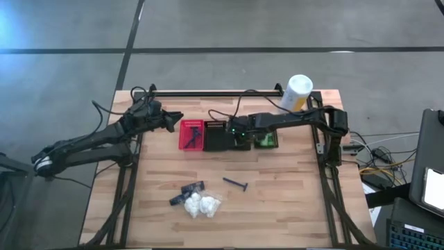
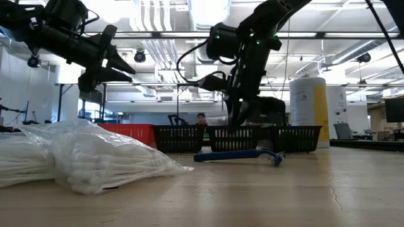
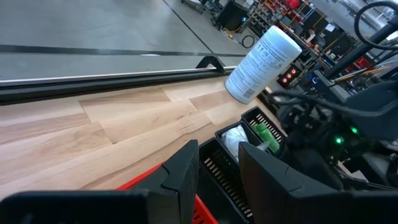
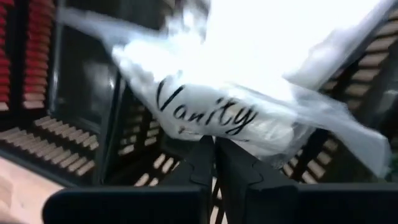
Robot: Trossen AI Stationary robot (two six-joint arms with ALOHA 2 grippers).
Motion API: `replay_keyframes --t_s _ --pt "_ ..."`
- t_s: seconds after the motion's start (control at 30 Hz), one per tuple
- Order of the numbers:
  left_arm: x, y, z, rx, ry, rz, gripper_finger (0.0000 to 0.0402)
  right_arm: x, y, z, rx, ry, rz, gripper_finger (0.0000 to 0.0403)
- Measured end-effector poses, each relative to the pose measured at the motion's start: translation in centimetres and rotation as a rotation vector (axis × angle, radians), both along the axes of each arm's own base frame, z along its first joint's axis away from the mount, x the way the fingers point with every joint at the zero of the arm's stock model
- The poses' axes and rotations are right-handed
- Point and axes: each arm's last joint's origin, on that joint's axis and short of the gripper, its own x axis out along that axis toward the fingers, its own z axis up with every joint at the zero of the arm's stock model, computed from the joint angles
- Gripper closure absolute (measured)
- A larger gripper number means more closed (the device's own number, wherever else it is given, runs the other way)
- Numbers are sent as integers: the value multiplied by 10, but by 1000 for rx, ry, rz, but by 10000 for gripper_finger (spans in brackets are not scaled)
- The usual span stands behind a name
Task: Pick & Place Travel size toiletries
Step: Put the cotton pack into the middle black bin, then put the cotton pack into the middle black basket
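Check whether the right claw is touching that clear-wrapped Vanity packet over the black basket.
Touching. The right wrist view shows the right claw shut, its tips pinching the lower edge of the Vanity packet, with the black basket behind.

Right arm is reaching across from the table's right side, its right gripper (image 4: pixel 214 163) pointing down with fingers pressed together. Left arm is holding high at left, left gripper (image 3: pixel 219 167) parted.
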Motion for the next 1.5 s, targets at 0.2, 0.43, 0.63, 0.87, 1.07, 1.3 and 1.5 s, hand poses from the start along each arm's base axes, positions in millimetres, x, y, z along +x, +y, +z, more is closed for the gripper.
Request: replay_keyframes --t_s 0.2,0.43,0.63,0.87,1.07,1.3,1.5 --pt "0 0 0 0 0 0 282 2 -7 -13 1 29 -19 384" --pt "0 0 0 0 0 0 282 13 -9 -4 -86 -28 -37 362" --pt "0 0 0 0 0 0 282 17 -3 17 -103 -50 2 328" --pt "0 0 0 2 2 12 282 19 20 29 -103 -68 58 262" --pt "0 0 0 2 1 11 282 25 46 36 -115 -97 96 211" --pt "0 0 0 2 1 11 282 30 65 45 -118 -140 132 188" --pt "0 0 0 2 1 11 282 37 65 49 -119 -222 109 190"
